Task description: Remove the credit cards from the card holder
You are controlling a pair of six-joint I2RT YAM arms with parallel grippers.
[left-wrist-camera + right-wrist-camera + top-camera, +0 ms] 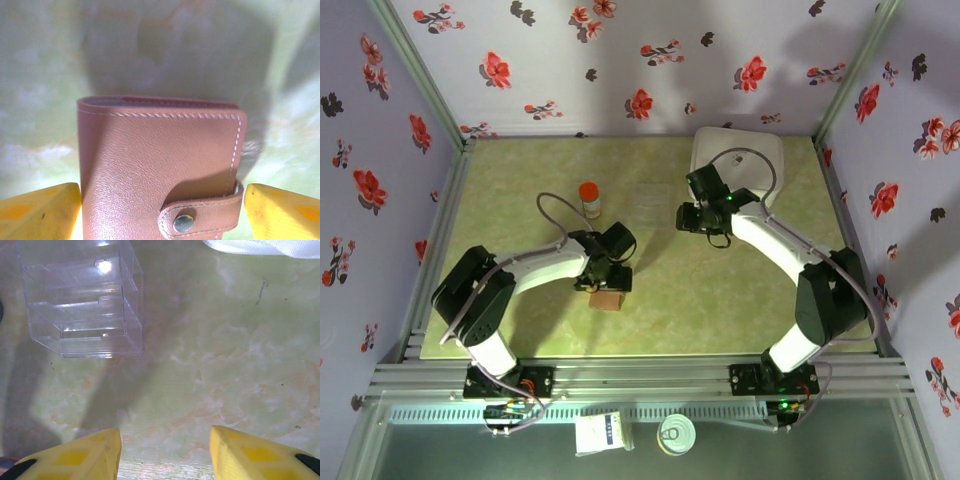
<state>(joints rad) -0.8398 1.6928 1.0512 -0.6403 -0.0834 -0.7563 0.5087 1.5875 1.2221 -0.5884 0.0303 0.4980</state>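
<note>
Your left gripper (161,192): yellow fingers (40,210) spread wide, flanking card holder (160,170), tips right at its side edges; can't tell whether they press. Holder lies closed on green table (720,300), strap snapped, lower centre of wrist view; in top view it sits lower centre-left (607,299), under gripper. Your right gripper (165,432): jaws partly apart, nothing between, above bare table. Clear tray (82,300) upper left of its view, white box (265,246) at top edge.
</note>
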